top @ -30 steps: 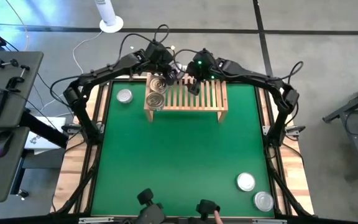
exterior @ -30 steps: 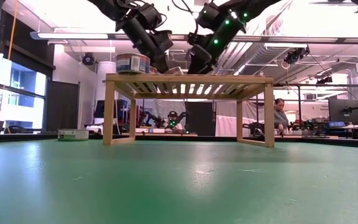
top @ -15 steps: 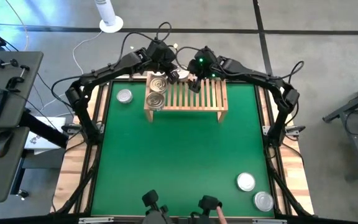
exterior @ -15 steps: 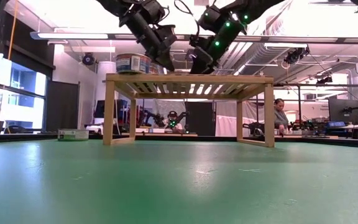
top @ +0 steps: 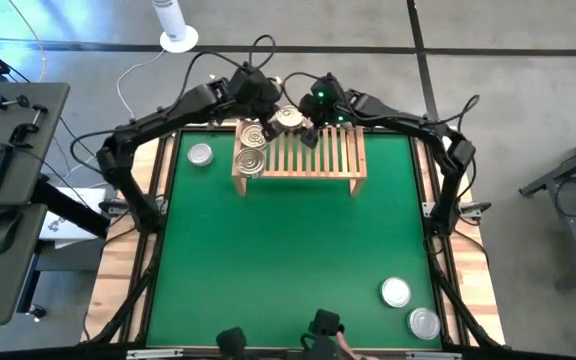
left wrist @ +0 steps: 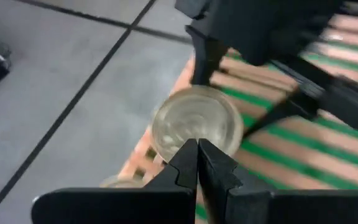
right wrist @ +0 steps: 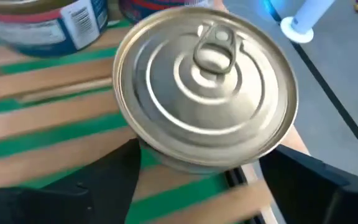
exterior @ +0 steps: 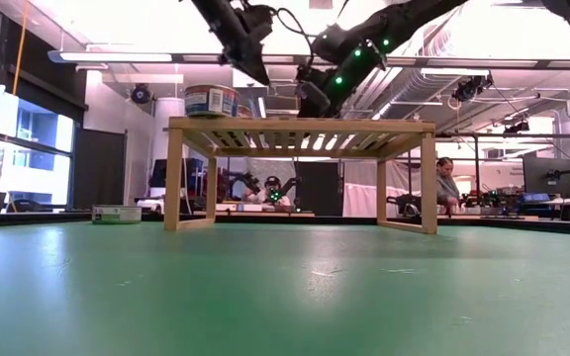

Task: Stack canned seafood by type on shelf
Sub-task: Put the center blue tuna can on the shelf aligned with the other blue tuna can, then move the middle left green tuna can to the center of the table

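Note:
The light-wood shelf point(top: 308, 155) stands at the far middle of the green mat. Two gold-topped tins point(top: 252, 147) sit on its slats at the left end. A third gold-topped tin with a ring pull point(right wrist: 205, 87) is at the shelf's far edge point(top: 288, 117), with my right gripper point(top: 295, 124) closing around it. My left gripper point(top: 271, 110) hovers shut above the shelf's far left corner, and its closed fingers point(left wrist: 197, 155) touch nothing. Silver-topped tins lie on the mat at the far left point(top: 200, 154) and the near right point(top: 396, 292). My right gripper has the ring-pull tin between its two fingers, one on each side of its round wall point(right wrist: 157, 155), below the top rim. The fingers point(left wrist: 207, 59) slant down from the table's far right. The tin's top faces up, slightly tilted. I cannot tell whether its base rests on the slats.
A second silver-topped tin point(top: 425, 322) lies beside the one at the near right corner. The shelf's middle and right slats point(top: 338, 150) are bare. The two arms stand close together over the shelf's far edge. People and benches show in the room beyond the table point(exterior: 446, 183).
My left gripper, still shut, has risen. My right gripper has edged slightly toward the ring-pull tin and sits around it.

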You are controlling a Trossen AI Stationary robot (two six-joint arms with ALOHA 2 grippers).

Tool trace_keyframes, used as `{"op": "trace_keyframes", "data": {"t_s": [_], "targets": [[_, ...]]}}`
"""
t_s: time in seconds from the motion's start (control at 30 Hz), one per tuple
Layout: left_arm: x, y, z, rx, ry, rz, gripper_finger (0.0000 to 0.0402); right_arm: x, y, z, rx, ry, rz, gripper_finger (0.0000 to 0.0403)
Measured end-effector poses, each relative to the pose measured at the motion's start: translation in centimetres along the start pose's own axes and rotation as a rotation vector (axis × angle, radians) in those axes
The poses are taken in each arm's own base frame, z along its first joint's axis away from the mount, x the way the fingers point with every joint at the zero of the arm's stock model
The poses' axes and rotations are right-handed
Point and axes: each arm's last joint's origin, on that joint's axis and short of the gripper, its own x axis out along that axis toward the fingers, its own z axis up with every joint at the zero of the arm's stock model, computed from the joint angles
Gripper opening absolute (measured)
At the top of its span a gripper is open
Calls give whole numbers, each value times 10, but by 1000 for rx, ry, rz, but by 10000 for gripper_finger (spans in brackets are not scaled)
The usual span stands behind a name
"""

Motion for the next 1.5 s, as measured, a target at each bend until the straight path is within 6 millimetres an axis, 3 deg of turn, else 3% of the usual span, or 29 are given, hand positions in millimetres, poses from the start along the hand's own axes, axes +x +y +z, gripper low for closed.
{"op": "trace_keyframes", "data": {"t_s": [0.13, 0.33, 0.6, 0.8, 0.9, 1.03, 1.23, 1.33, 1.5], "targets": [[-18, -7, -7, 19, 75, -10, 0, 13, 0, -2, 0, -11, 12, 276], [-30, -20, -9, 16, 106, -19, 0, 15, -1, 0, -4, -37, 2, 237], [-31, -42, -10, 58, 109, -8, 0, 15, -2, 2, -8, -60, -5, 232], [-27, -52, -28, 41, 109, -19, 0, 14, -2, 4, -9, -75, -9, 232], [-34, -54, -37, 14, 72, -7, 0, 9, -2, 4, -9, -62, -21, 232], [-55, -57, -50, -29, -2, 14, 0, -12, -3, 10, -8, -66, -60, 232], [-74, -77, -79, -34, -128, 32, 0, -62, 10, 18, -22, -63, -61, 232], [-75, -90, -101, -4, -175, 22, 0, -89, 35, 23, -66, -55, -32, 232], [-67, -115, -139, 57, -248, -40, 0, -129, 100, 28, -165, -22, -63, 232]]}}
